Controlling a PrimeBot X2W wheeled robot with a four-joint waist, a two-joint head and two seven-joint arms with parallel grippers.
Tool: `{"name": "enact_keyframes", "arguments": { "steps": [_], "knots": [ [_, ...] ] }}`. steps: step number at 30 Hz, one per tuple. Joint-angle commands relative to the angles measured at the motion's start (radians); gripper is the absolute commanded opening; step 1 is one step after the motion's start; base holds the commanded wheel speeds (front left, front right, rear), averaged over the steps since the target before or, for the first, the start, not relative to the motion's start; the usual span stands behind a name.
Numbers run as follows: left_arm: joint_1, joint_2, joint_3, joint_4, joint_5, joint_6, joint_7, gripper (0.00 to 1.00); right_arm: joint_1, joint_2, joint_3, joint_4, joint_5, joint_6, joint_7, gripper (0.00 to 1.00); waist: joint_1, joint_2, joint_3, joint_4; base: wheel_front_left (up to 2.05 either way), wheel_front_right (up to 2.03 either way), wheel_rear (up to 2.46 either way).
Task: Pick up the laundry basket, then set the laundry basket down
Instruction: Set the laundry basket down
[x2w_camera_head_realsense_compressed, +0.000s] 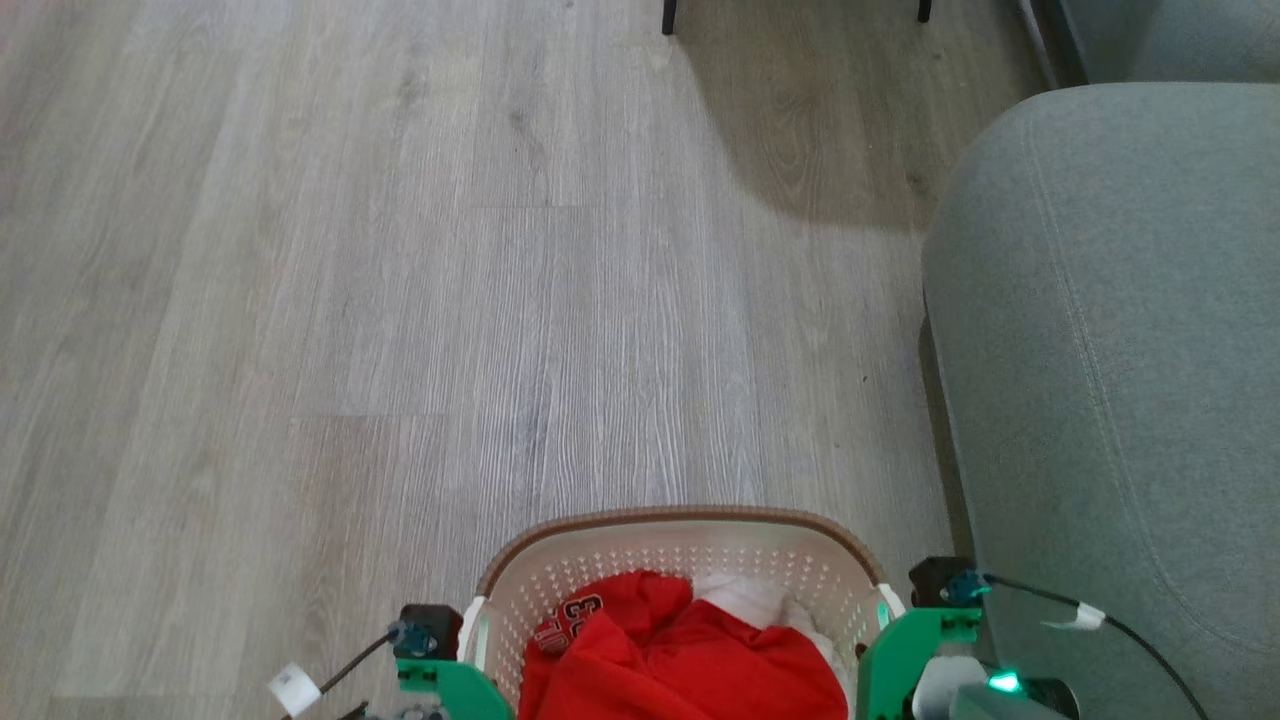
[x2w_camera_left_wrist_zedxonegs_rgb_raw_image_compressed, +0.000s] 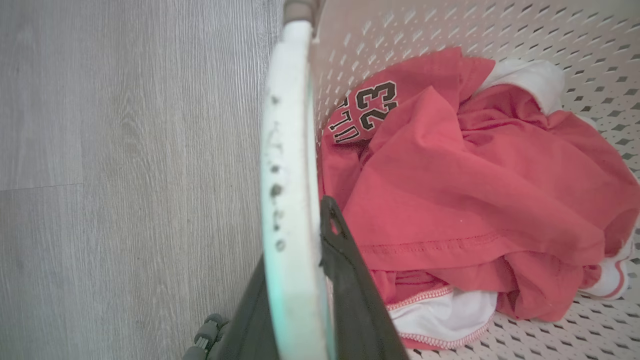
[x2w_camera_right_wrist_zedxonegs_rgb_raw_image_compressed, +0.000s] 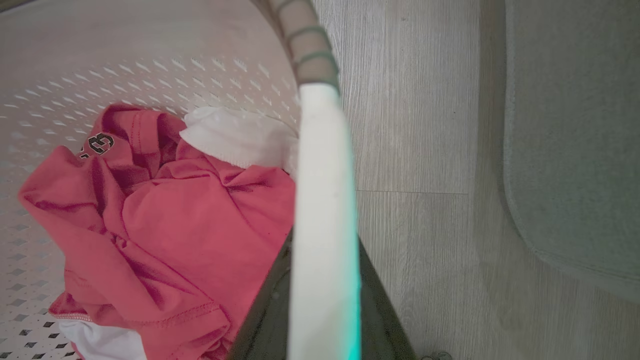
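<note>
The laundry basket (x2w_camera_head_realsense_compressed: 680, 521), cream-white and perforated with a brown woven-look rim, sits at the bottom middle of the head view with red and white clothes (x2w_camera_head_realsense_compressed: 690, 650) in it. My left gripper (x2w_camera_left_wrist_zedxonegs_rgb_raw_image_compressed: 295, 235) is shut on the basket's left white handle (x2w_camera_left_wrist_zedxonegs_rgb_raw_image_compressed: 287, 150), one dark finger on each side of it. My right gripper (x2w_camera_right_wrist_zedxonegs_rgb_raw_image_compressed: 325, 240) is shut the same way on the right white handle (x2w_camera_right_wrist_zedxonegs_rgb_raw_image_compressed: 322, 175). The green gripper mounts (x2w_camera_head_realsense_compressed: 455, 685) flank the basket in the head view. I cannot tell whether the basket's bottom touches the floor.
A grey sofa (x2w_camera_head_realsense_compressed: 1100, 350) stands close along the basket's right side and also fills the right of the right wrist view (x2w_camera_right_wrist_zedxonegs_rgb_raw_image_compressed: 575, 125). Two dark furniture legs (x2w_camera_head_realsense_compressed: 668, 15) stand far ahead. Pale wood floor (x2w_camera_head_realsense_compressed: 400, 300) stretches ahead and to the left.
</note>
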Motion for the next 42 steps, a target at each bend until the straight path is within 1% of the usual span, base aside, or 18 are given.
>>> {"name": "enact_keyframes", "arguments": {
  "steps": [1, 14, 25, 34, 35, 39, 42],
  "knots": [
    [-0.052, 0.034, 0.009, 0.006, -0.004, 0.005, -0.016, 0.00, -0.044, -0.011, 0.017, -0.003, 0.003, 0.002, -0.021, 0.00, 0.0000, 0.0000, 0.005, -0.001, 0.00, 0.00, 0.00],
    [-0.087, 0.034, -0.005, 0.005, -0.018, 0.011, -0.026, 0.00, -0.086, -0.011, 0.055, 0.005, 0.030, 0.002, -0.044, 0.00, 0.0000, 0.0000, 0.047, -0.005, 0.00, 0.00, 0.00],
    [-0.182, 0.034, -0.012, 0.012, -0.017, 0.013, -0.050, 0.00, -0.193, -0.011, 0.074, 0.023, 0.036, 0.002, -0.069, 0.00, 0.0000, 0.0000, 0.148, -0.006, 0.00, 0.00, 0.00],
    [-0.314, 0.034, -0.011, 0.015, -0.011, 0.018, -0.077, 0.00, -0.339, -0.011, 0.072, 0.040, 0.019, 0.002, -0.102, 0.00, 0.0000, 0.0000, 0.306, -0.002, 0.00, 0.00, 0.00],
    [-0.351, 0.034, -0.010, 0.016, -0.009, 0.019, -0.083, 0.00, -0.376, -0.011, 0.069, 0.042, 0.011, 0.002, -0.109, 0.00, 0.0000, 0.0000, 0.353, 0.000, 0.00, 0.00, 0.00],
    [-0.429, 0.034, -0.005, 0.013, -0.006, 0.023, -0.095, 0.00, -0.453, -0.013, 0.056, 0.045, -0.012, 0.002, -0.119, 0.00, 0.0000, 0.0000, 0.455, 0.004, 0.00, 0.00, 0.00],
    [-0.488, 0.034, -0.001, 0.010, -0.004, 0.025, -0.103, 0.00, -0.503, -0.032, 0.036, 0.046, -0.037, 0.002, -0.123, 0.00, 0.0000, 0.0000, 0.533, 0.009, 0.00, 0.00, 0.00]
  ]
}}
